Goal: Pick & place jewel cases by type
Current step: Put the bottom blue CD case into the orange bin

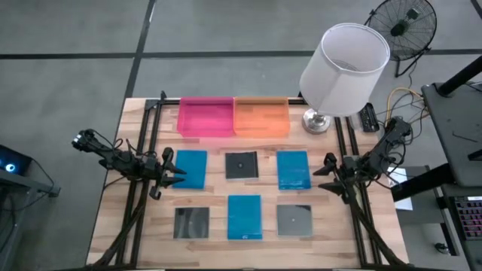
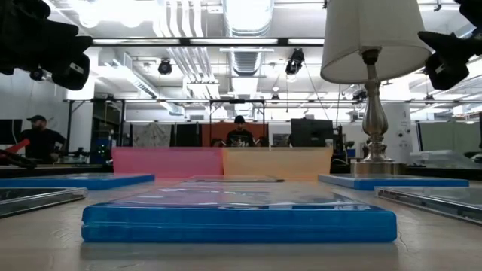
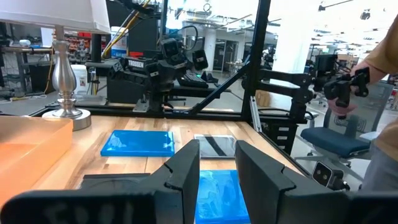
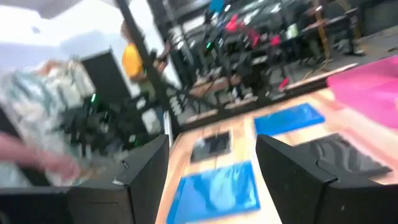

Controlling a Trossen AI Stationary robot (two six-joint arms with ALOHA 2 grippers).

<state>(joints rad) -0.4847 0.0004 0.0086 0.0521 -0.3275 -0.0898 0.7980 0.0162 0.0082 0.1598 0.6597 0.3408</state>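
Six jewel cases lay flat on the worktop [image 1: 135,226] in a loose two-row grid, none yet sorted. Back row: blue case [image 1: 190,168], dark case [image 1: 242,165], blue case [image 1: 293,169]. Front row: dark case [image 1: 192,223], blue case [image 1: 244,217], dark case [image 1: 294,220]. Types alternated, likely a mixed start layout so each must be picked singly. Pink tray [image 1: 205,117] and orange tray [image 1: 261,117] sat touching side by side at the back edge, both looking bare inside; probably one per type, which colour takes which unclear.

Left gripper [image 1: 172,169] hovered just beside the back-left blue case, fingers [image 3: 185,174] a small gap apart, holding nothing; looked lined up for that case. Right gripper [image 1: 325,175] hovered near the back-right blue case, fingers [image 4: 149,168] wide apart, empty.

Lamp [image 1: 343,68] stood at the back right; its shade covered part of the worktop corner in the high view. Low view showed only case edges, tray insides hidden. Right wrist view was smeared, so details there were hard to tell. A person's hand [image 3: 348,93] showed off the worktop in the left wrist view, cut off at the frame edge.
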